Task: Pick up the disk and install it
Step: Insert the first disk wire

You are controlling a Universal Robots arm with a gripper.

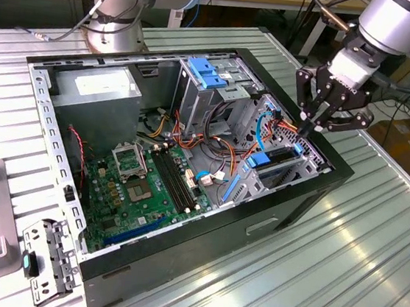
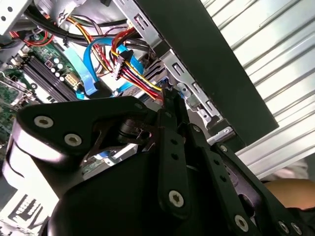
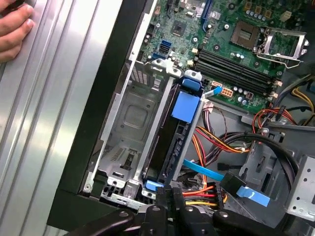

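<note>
The disk [image 1: 276, 164] stands on edge in the drive bay at the open computer case's side toward the exterior view's right, with its blue plastic frame [image 1: 257, 159] showing. In the first wrist view the disk [image 3: 166, 145] is a dark slab between metal rails, with a blue tab [image 3: 187, 105] at one end. My gripper [image 1: 306, 128] hangs just above the bay's outer end, its fingers nearly together, most likely with a cable pinched between them. In both wrist views the gripper tip [image 3: 170, 194] [image 2: 168, 98] sits right by the bay's end and a bundle of coloured cables [image 2: 133, 69].
The case [image 1: 203, 235] lies open on a ribbed metal table [image 1: 339, 272]. Inside are a green motherboard [image 1: 142, 183], a grey metal box [image 1: 97, 89] and a tall grey cage with a blue latch [image 1: 203, 72]. A person's hand [image 3: 15, 29] rests on the table beside the case.
</note>
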